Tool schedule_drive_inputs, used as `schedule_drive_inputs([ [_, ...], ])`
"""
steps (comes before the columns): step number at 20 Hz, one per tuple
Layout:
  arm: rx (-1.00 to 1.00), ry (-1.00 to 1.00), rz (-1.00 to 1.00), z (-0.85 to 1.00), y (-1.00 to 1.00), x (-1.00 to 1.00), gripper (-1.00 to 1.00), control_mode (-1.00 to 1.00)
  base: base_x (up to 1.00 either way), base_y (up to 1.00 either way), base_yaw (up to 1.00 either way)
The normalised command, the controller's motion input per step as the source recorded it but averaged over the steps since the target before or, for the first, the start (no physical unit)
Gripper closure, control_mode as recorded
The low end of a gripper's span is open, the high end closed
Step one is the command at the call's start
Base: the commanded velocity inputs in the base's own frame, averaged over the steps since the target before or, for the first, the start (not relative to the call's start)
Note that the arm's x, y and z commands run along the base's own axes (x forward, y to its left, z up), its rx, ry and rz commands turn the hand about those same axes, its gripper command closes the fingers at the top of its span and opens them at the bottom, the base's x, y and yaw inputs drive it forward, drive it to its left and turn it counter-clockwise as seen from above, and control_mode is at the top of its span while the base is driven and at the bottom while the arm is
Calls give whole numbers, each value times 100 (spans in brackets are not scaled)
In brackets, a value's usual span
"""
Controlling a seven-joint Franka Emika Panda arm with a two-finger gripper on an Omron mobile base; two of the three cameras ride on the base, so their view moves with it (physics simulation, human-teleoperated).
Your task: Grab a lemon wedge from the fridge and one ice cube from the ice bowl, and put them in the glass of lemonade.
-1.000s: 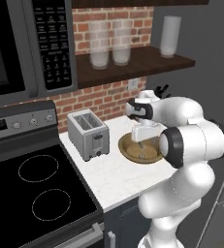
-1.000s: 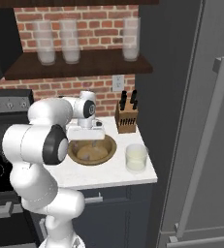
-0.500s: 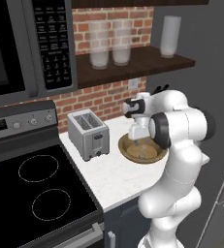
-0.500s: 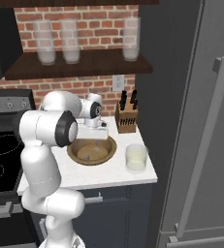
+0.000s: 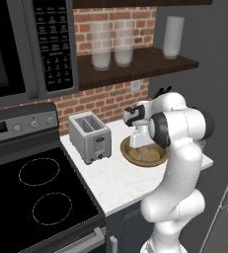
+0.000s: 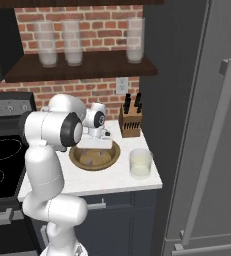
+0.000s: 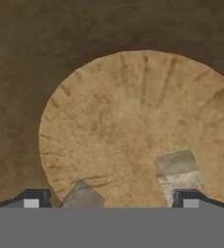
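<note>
The brown wooden ice bowl (image 6: pixel 78 160) sits on the white counter beside the glass of lemonade (image 6: pixel 140 163). My gripper (image 6: pixel 98 145) hangs open just inside the bowl (image 5: pixel 130 155), pointing down. In the hand view the bowl's floor (image 7: pixel 128 121) is close below. One pale ice cube (image 7: pixel 176 162) lies just ahead of the right fingertip (image 7: pixel 190 199). Another ice cube (image 7: pixel 83 197) lies between the tips, nearer the left one. Nothing is held in the gripper (image 7: pixel 111 201). The fridge (image 6: pixel 207 100) stands shut at the right. The lemon wedge is out of view.
A silver toaster (image 5: pixel 89 136) stands left of the bowl, with the black stove (image 5: pixel 36 192) beyond it. A knife block (image 6: pixel 130 123) is against the brick wall behind the glass. Frosted glasses (image 6: pixel 59 42) stand on the shelf overhead. The microwave (image 5: pixel 21 44) hangs above the stove.
The arm's upper links have swung round above the bowl, and the hand has come lower into it. The jaws have stayed wide apart.
</note>
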Motion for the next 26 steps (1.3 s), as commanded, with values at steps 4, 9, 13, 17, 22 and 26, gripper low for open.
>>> schedule_drive_inputs([
  [4, -3, 0, 0, -32, 0, 0, -100, -100, 0, 0, 0],
  [9, -2, 0, 0, -21, 0, 0, -100, -100, 0, 0, 0],
  [13, 0, -4, 0, -4, 0, 1, -100, -100, 0, 0, 0],
  [17, 4, -15, 0, 0, -9, -2, -100, -100, 0, 0, 0],
  [22, 2, -29, 0, 0, -3, 0, -100, -100, 0, 0, 0],
  [26, 0, -17, 0, 1, 6, 3, -100, -100, 0, 0, 0],
])
